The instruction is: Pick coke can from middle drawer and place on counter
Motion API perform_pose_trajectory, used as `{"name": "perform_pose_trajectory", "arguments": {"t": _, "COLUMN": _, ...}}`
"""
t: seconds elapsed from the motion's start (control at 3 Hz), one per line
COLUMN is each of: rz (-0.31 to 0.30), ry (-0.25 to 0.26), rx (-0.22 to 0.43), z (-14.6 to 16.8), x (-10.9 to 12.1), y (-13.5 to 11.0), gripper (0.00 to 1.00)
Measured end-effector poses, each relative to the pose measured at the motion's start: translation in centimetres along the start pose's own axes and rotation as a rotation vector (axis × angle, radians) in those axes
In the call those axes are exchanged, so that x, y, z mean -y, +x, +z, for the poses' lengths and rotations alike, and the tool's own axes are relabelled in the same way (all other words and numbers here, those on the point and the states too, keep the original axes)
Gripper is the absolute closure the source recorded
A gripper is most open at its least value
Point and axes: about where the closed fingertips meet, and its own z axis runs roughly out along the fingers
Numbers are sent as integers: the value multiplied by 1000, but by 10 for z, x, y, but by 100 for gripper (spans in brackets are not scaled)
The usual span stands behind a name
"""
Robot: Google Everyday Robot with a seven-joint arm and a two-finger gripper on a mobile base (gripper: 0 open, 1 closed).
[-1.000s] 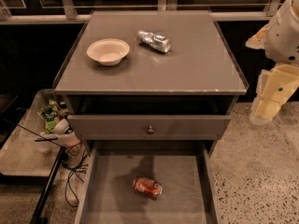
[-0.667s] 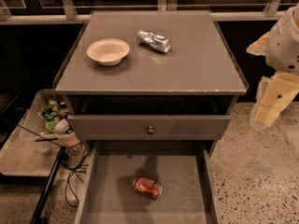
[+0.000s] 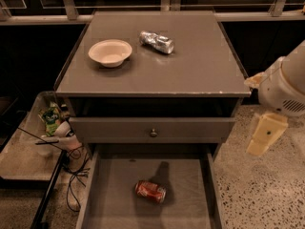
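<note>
Red coke can (image 3: 150,191) on flat grey middle drawer (image 3: 114,194), blocky cream hand (image 3: 266,135) — grip unclear — beside counter (image 3: 200,66)

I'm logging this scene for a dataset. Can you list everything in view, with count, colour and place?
coke can: one, red, lying on its side in the middle drawer.
middle drawer: one, grey, open, lowest in view.
counter: one, grey, top of the cabinet.
bowl: one, off-white, on the counter's left.
silver can: one, shiny, lying on the counter, right of the bowl.
drawer front: one, grey with a round knob, below the counter.
side table: one, left of the cabinet, holding small clutter.
cables: dark, left of the drawer.
end effector: one, cream, right of the cabinet, clear of the coke can.
</note>
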Motion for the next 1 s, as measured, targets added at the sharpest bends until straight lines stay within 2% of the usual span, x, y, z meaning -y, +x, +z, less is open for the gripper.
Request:
{"name": "perform_pose_trajectory", "arguments": {"t": 0.67, "rz": 88, "ry": -15, "rx": 14, "z": 91, "x": -17, "y": 38, "gripper": 0}}
{"name": "perform_pose_trajectory", "arguments": {"t": 1.0, "rz": 141, "ry": -25, "rx": 11, "z": 135, "x": -18, "y": 53, "gripper": 0}}
